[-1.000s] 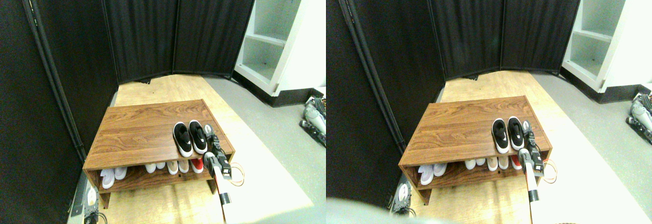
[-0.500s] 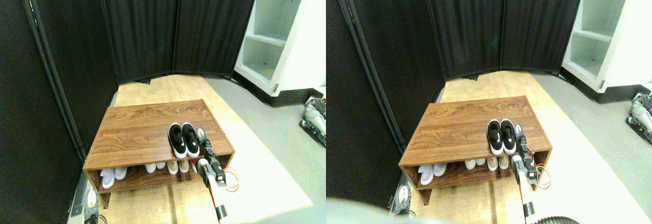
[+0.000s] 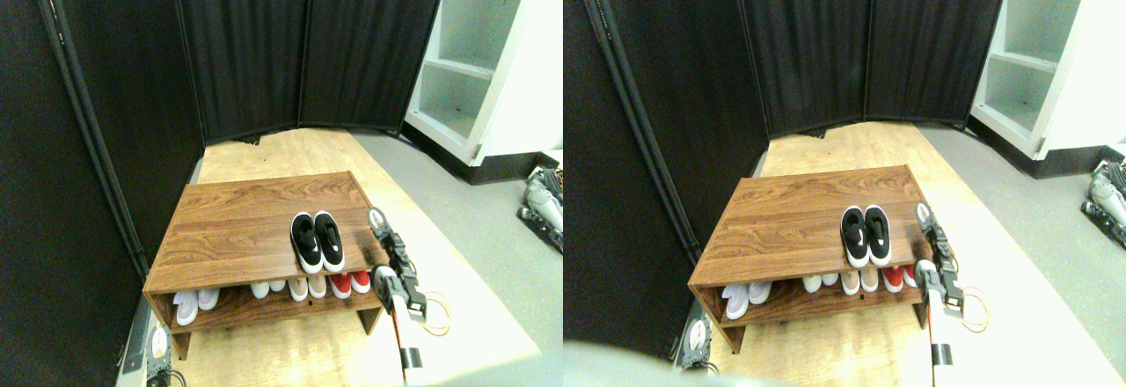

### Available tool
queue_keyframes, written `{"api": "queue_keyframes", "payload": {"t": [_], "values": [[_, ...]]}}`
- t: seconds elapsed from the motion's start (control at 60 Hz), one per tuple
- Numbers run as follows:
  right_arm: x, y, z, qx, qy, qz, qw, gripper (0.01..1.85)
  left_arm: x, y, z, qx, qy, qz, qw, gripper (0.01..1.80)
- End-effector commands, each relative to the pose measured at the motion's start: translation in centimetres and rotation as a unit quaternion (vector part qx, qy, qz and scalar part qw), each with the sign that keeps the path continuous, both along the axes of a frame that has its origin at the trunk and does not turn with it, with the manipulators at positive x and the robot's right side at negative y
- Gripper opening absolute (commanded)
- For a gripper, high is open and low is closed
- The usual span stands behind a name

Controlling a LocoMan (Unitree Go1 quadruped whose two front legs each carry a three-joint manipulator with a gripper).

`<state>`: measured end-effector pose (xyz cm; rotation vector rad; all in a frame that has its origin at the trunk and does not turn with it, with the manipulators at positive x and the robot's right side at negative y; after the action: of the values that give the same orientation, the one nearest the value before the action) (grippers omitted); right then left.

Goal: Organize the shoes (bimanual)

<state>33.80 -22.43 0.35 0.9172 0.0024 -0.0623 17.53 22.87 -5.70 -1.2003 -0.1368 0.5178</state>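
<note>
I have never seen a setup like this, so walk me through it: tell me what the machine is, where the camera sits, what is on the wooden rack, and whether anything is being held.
The wide picture is two nearly equal views side by side, the two eyes of one camera on a four-legged robot, looking forward and down. The pale limb with a dark end rising from the bottom is the robot's right arm, ending in the right gripper, a two-jaw claw. Its left arm is partly in view at the bottom-left edge.

In front stands a low wooden shoe rack. On its top sits a pair of black sneakers with white soles, side by side and touching. On the lower shelf are white shoes, beige shoes and red shoes.

The gripper hangs beside the rack's right edge, apart from the sneakers, holding nothing that shows.
</note>
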Motion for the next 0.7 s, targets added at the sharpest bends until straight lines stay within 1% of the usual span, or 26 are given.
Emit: {"api": "queue_keyframes", "payload": {"t": [0.017, 0.033, 0.067, 0.083, 0.1, 0.117, 0.133, 0.15, 0.183, 0.267, 0.283, 0.317, 0.367, 0.4, 0.433, 0.467, 0.5, 0.517, 0.55, 0.567, 0.583, 0.6, 0.633, 0.65, 0.683, 0.7], "values": [[-1.7, -0.3, 2.9, 0.008, -0.066, 0.012, 0.998, 0.01, 0.4, -0.1, 0.7, 0.012, -0.01, -0.005, 1.0, 0.01], [-2.3, -0.3, 2.9, 0.01, -0.068, 0.009, 0.998, 0.01, 0.4, -0.1, 0.7, 0.011, -0.009, -0.005, 1.0, 0.01], [-2.6, -0.4, 2.9, 0.013, -0.07, 0.009, 0.997, 0.01, 0.4, -0.1, 0.7, 0.01, -0.009, -0.005, 1.0, 0.01], [-3.4, -0.4, 2.9, 0.018, -0.073, 0.01, 0.997, 0.01, 0.4, -0.2, 0.8, 0.01, -0.008, -0.007, 1.0, 0.01], [-3.4, -0.4, 2.9, 0.018, -0.073, 0.01, 0.997, 0.01, 0.4, -0.2, 0.8, 0.01, -0.008, -0.007, 1.0, 0.01], [-4.0, -0.3, 2.9, 0.016, -0.074, 0.01, 0.997, 0.01, 0.4, -0.2, 0.8, 0.011, -0.007, -0.009, 1.0, 0.01], [-4.9, -0.3, 2.9, 0.009, -0.08, 0.017, 0.997, 0.01, 0.5, -0.2, 0.8, 0.002, -0.01, -0.007, 1.0, 0.01], [-4.9, -0.3, 2.9, 0.009, -0.08, 0.017, 0.997, 0.01, 0.5, -0.2, 0.8, 0.002, -0.01, -0.007, 1.0, 0.01], [-5.7, -0.3, 2.7, 0.024, -0.084, 0.031, 0.996, 0.01, 0.5, -0.2, 0.8, -0.004, -0.012, -0.011, 1.0, 0.01], [-8.6, 0.6, 1.9, 0.065, -0.054, 0.016, 0.996, 0.01, 0.6, -0.3, 1.0, -0.01, -0.018, -0.02, 1.0, 0.01], [-8.6, 0.6, 1.9, 0.065, -0.054, 0.016, 0.996, 0.01, 0.6, -0.3, 1.0, -0.01, -0.018, -0.02, 1.0, 0.01], [-9.4, 0.9, 1.4, 0.06, -0.052, 0.021, 0.997, 0.01, 0.6, -0.3, 1.1, -0.011, -0.018, -0.02, 1.0, 0.01], [-10.7, 1.4, 0.4, 0.059, -0.039, 0.034, 0.997, 0.01, 0.7, -0.3, 1.2, -0.015, -0.018, -0.028, 0.999, 0.01], [-10.8, 1.6, 0.2, 0.066, -0.035, 0.036, 0.997, 0.01, 0.7, -0.3, 1.2, -0.018, -0.018, -0.029, 0.999, 0.01], [-11.4, 2.0, -0.4, 0.079, -0.02, 0.039, 0.996, 0.01, 0.9, -0.4, 1.3, -0.029, -0.024, -0.036, 0.999, 0.01], [-11.8, 2.4, -0.8, 0.08, -0.01, 0.037, 0.996, 0.01, 1.0, -0.5, 1.3, -0.021, -0.021, -0.047, 0.998, 0.01], [-11.8, 2.5, -0.9, 0.083, -0.008, 0.038, 0.996, 0.01, 1.0, -0.5, 1.3, -0.02, -0.02, -0.047, 0.998, 0.01], [-11.8, 2.6, -1.2, 0.09, -0.005, 0.042, 0.995, 0.01, 1.0, -0.6, 1.3, -0.021, -0.017, -0.046, 0.999, 0.1], [-11.8, 2.7, -1.6, 0.097, 0.001, 0.043, 0.994, 0.01, 1.1, -0.7, 1.4, -0.025, -0.002, -0.059, 0.998, 0.61], [-11.8, 2.9, -1.7, 0.1, 0.006, 0.041, 0.994, 0.01, 1.2, -0.8, 1.5, -0.018, 0.007, -0.065, 0.998, 0.82], [-11.8, 2.9, -1.7, 0.1, 0.006, 0.041, 0.994, 0.01, 1.2, -0.8, 1.5, -0.018, 0.007, -0.065, 0.998, 0.82], [-11.8, 2.9, -1.8, 0.102, 0.007, 0.041, 0.994, 0.01, 1.2, -0.9, 1.6, -0.016, 0.009, -0.067, 0.998, 0.9], [-11.8, 3.2, -1.9, 0.111, 0.01, 0.043, 0.993, 0.01, 1.4, -1.1, 1.8, -0.014, 0.014, -0.088, 0.996, 1.19], [-11.8, 3.3, -1.9, 0.116, 0.01, 0.044, 0.992, 0.01, 1.6, -1.1, 1.9, -0.018, 0.012, -0.094, 0.995, 1.3], [-11.8, 3.4, -1.9, 0.119, 0.013, 0.043, 0.992, 0.01, 1.8, -1.2, 2.0, -0.021, 0.002, -0.089, 0.996, 1.34], [-11.8, 3.5, -1.8, 0.115, 0.015, 0.041, 0.992, 0.01, 1.9, -1.3, 2.1, -0.017, -0.005, -0.081, 0.997, 1.28]]}}
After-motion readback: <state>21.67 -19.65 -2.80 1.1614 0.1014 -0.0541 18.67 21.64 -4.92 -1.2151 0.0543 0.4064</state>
